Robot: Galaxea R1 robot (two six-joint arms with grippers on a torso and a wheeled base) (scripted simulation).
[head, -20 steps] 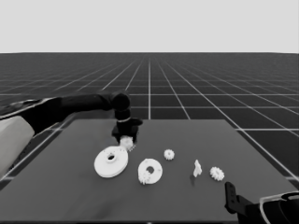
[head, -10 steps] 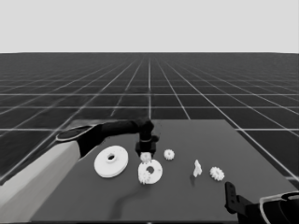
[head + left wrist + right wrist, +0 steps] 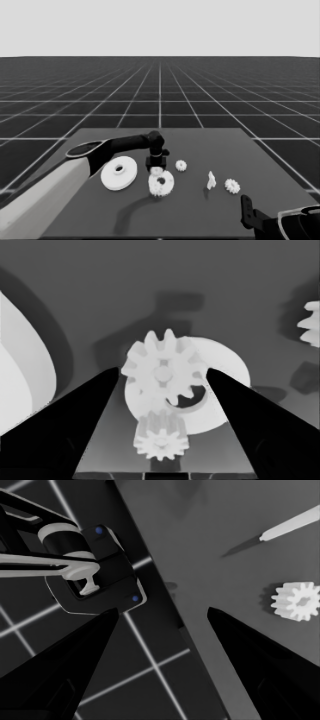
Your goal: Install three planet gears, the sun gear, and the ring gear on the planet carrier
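Gears first: nearest the camera on the left wrist, one small toothed gear (image 3: 160, 441) sits between the spread fingers of the left claw (image 3: 162, 372), gripped by neither, and lies on the near rim of the smaller round part (image 3: 220, 390). Just beyond it a second gear (image 3: 164, 371) partly hides that part's wide centre hole. From the head view the left claw (image 3: 156, 166) hangs directly above the smaller round part (image 3: 167, 186), its arm reaching in from the left side of the counter (image 3: 200, 210). Just beside the claw on its left lies the larger round part (image 3: 119, 173), apart from the smaller one. To the claw's right and slightly farther back lies a third gear (image 3: 181, 165). Farther right stands a thin white piece (image 3: 211, 180), and beyond that a fourth gear (image 3: 232, 186). The right claw (image 3: 246, 212) waits at the counter's near right corner, fingers spread; its wrist view shows the same gear (image 3: 296, 601) and thin piece (image 3: 290, 524).
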